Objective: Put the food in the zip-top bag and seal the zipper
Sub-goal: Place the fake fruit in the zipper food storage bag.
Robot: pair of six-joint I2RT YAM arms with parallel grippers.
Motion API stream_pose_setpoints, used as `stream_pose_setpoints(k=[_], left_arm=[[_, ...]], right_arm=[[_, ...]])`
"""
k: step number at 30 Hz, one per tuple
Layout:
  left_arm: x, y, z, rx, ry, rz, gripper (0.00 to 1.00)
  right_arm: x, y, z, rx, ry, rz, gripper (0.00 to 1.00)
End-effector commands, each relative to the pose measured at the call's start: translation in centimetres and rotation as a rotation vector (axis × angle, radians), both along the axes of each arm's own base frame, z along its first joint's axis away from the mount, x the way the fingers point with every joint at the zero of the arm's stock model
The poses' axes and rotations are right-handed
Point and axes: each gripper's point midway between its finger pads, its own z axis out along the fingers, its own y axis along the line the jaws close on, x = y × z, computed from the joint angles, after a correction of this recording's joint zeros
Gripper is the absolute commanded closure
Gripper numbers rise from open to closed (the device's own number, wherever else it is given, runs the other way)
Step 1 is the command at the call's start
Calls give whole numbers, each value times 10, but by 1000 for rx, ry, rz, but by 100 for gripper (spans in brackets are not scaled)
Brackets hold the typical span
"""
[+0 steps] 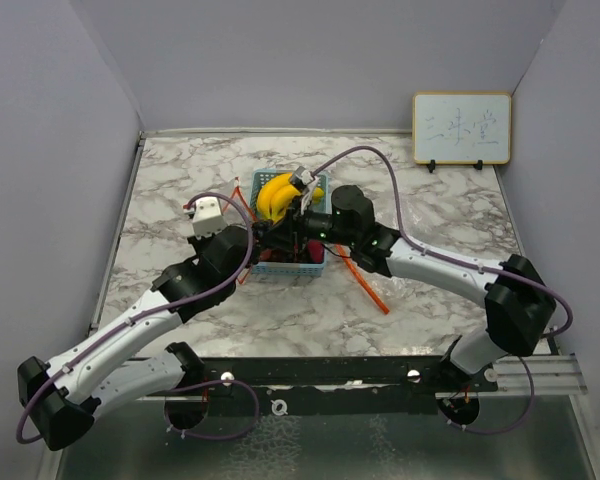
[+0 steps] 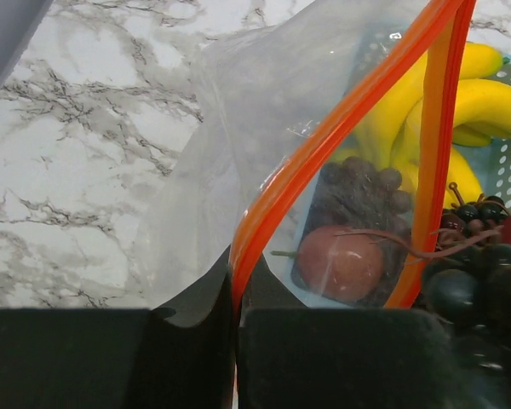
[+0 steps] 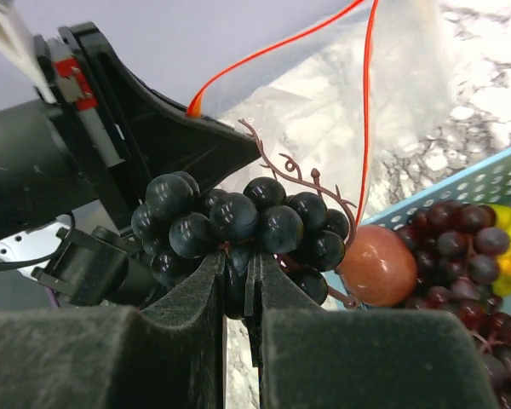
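"Orange zipper rim of the bag point(image 2: 238, 111) is pinched tight in the left gripper point(image 2: 236, 319), mouth open just beside the basket point(image 3: 462, 183)."

"And the right gripper point(image 3: 251, 290)?"

"Clamped on the grapes point(image 3: 238, 217), above the basket — loading step. Next it must carry them into that mouth, then let go."

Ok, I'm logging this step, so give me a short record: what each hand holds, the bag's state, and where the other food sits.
left hand: shut on the bag's orange zipper rim
right hand: shut on the black grape cluster, close to the bag's mouth
bag state: unsealed, zipper tracks apart
basket: holds bananas, purple grapes, red fruit
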Motion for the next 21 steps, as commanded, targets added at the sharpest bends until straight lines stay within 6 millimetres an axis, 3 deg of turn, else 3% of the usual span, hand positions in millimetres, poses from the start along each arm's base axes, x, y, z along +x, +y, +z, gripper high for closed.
stream_pose_setpoints(k=[1,4,7,13,14,16,19,21], left_arm=[[0,-10,18,-106,-41,-40,100],[-4,-14,23,-158,-58,-66,100],[-7,-19,30,-218,-75,-97,100],[-16,-24,39,-313,-100,-140,100],[-17,-21,37,-309,-98,-132,100],[-20,-13,32,-290,-91,-100,100],[-23,0,23,-254,-81,-52,100],[-25,6,18,-244,-84,-27,100]], right_arm=[[-7,22,21,99,-20,88,98],[1,32,17,95,-13,63,98],[24,37,3,29,-13,-81,98],[65,25,-31,-129,12,-355,97],[69,25,-32,-146,11,-375,92],[70,26,-37,-178,5,-370,69],[58,33,-33,-178,-30,-282,42],[50,35,-24,-161,-54,-236,34]])
